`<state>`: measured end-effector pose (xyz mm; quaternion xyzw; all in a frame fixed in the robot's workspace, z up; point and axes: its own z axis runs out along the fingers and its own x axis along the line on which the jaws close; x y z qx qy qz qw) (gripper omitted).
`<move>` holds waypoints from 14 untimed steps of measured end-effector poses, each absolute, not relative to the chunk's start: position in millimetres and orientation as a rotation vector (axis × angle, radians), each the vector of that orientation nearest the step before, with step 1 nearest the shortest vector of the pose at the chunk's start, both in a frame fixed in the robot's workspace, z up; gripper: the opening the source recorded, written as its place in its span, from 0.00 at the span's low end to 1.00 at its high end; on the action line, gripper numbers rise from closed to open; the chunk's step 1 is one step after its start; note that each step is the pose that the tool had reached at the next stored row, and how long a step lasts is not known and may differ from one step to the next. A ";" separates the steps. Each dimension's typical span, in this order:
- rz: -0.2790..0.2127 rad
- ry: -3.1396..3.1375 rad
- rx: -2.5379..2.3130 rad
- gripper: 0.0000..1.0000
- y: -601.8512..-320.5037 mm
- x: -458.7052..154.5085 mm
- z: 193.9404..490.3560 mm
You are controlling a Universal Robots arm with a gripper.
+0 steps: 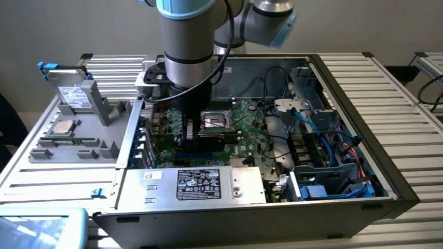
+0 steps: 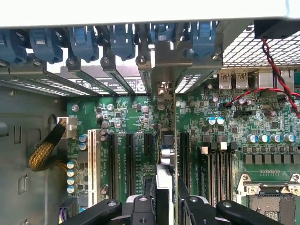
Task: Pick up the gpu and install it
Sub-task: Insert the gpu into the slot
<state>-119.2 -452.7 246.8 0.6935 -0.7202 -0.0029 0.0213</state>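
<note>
Grip comes first: in the wrist view the hand [image 2: 165, 190] has its two black fingers [image 2: 140, 206] clamped on the gpu [image 2: 165, 157]. The card hangs edge-on between them over the dark expansion slots [image 2: 129, 159] of the green motherboard [image 2: 225, 122]. Its metal bracket end points toward the row of blue latches [image 2: 84, 42] on the case wall, and I cannot tell whether its lower edge touches a slot. In the exterior view this spot lies left of centre, inside the open computer case [image 1: 387, 171] on the slatted desk [image 1: 408, 93]. The gpu looks light and stiff, a thin board unlikely to sag, yet fragile. Its soldered parts and contact edge would probably not tolerate squeezing or scraping. The best hold is across the flat faces near the upper edge, clear of the contacts, as here. A tilted card could jam against the slot.
</note>
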 end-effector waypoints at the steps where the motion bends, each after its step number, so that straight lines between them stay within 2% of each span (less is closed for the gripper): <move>1: -0.009 -2.232 2.150 0.28 -452.7 -119.2 246.8; 14: -0.001 -2.235 2.152 0.28 -452.5 -120.4 246.0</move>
